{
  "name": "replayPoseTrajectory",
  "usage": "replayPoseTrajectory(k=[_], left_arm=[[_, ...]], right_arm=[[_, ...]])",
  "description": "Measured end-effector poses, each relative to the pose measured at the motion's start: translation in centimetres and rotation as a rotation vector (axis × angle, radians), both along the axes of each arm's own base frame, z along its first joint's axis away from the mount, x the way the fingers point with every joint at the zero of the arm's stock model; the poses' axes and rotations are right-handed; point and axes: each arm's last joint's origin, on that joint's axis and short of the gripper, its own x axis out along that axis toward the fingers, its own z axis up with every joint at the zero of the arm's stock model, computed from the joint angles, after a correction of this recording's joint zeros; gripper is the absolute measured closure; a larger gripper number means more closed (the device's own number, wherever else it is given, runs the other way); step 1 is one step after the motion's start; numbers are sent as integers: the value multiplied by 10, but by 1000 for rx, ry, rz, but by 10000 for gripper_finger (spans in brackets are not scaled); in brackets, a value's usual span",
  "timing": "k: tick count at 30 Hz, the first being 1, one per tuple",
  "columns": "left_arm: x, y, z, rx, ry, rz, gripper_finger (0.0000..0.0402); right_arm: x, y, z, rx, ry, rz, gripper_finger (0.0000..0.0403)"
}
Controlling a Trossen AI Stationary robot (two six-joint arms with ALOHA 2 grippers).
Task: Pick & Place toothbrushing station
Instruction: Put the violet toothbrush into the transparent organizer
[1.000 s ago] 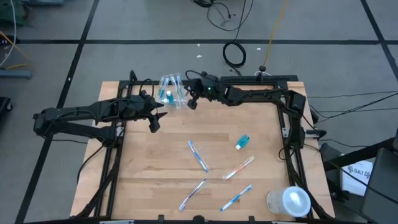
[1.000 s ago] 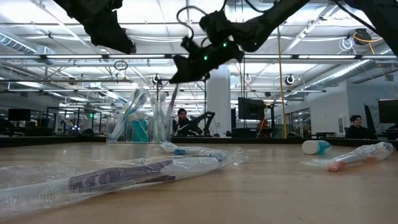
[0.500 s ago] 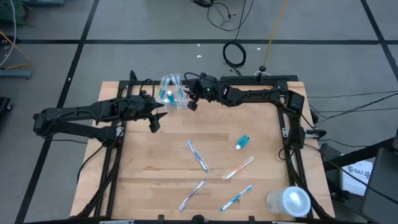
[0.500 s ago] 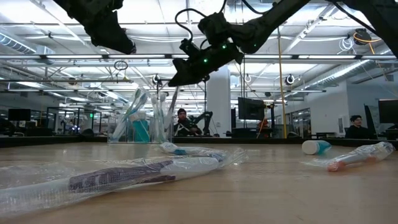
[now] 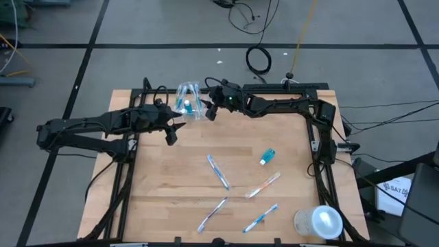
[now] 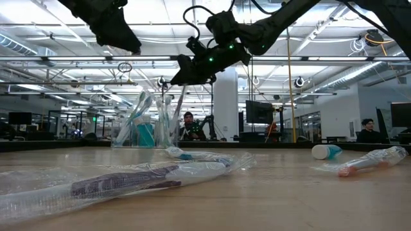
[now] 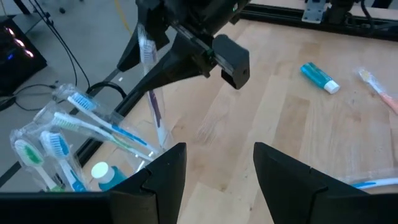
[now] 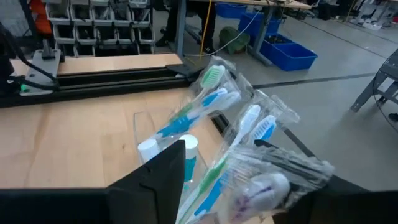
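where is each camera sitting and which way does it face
High view: above the table, looking straight down; both arms, left gripper, right gripper.
Low view: table-top height, looking level across into the room; arms enter from above.
Left wrist view: on the left arm, facing the cup; own fingers low.
Right wrist view: on the right arm, over the cup; own finger low.
Shared: cup of toothbrushes in all four; toothpaste tube in high, low, left wrist.

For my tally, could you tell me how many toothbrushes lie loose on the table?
4: one mid-table, one right of it, two near the front edge. Others stand in the cup.
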Motion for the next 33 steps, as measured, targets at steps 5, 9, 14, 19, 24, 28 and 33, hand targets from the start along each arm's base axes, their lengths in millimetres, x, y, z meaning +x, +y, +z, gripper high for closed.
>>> replayPoseTrajectory(k=[5,9,14,19,24,28,33], left_arm=[[1,0,2,34,-7,-18,210],[2,0,5,58,-30,-29,211],[3,1,6,76,-40,-36,211],[5,1,10,107,-76,-45,211],[6,2,13,116,-102,-44,211],[7,2,16,148,-120,-56,210],[8,2,18,181,-134,-63,211]], right_arm=[[0,0,-2,52,-3,-13,247],[-1,1,-5,104,14,-27,294],[-3,1,-10,123,62,-30,365],[-1,1,-17,138,74,-29,388],[0,0,-25,163,84,-40,379],[2,-3,-34,168,96,-43,389],[3,-5,-36,136,108,-40,370]])
